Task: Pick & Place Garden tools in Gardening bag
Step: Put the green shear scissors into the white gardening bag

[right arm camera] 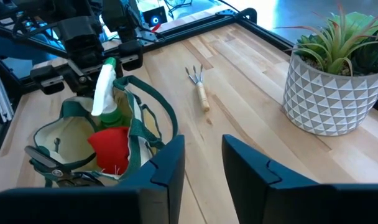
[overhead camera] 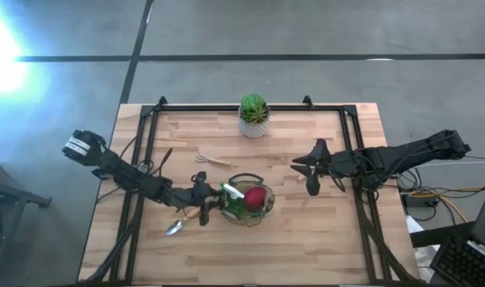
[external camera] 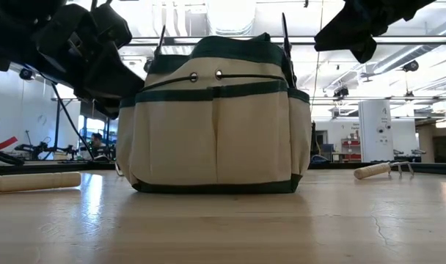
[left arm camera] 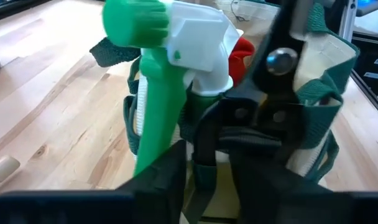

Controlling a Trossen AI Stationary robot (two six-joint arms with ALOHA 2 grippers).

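Three tools lie outside the gardening bag (overhead camera: 249,201) on the table (overhead camera: 306,247). The trowel (overhead camera: 179,226) sits at about seven o'clock from the left gripper (overhead camera: 204,196), handle running toward the bag; that claw is partly open, pressed against the spray bottle (left arm camera: 153,93). Farther off, the rake (overhead camera: 214,160) lies at eleven o'clock, the released right gripper (overhead camera: 309,172) well apart.

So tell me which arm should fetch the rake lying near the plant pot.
Right, probably. The right pincer hangs open and empty, with the rake clear ahead of it. The left pincer is busy at the gardening bag beside the spray bottle.
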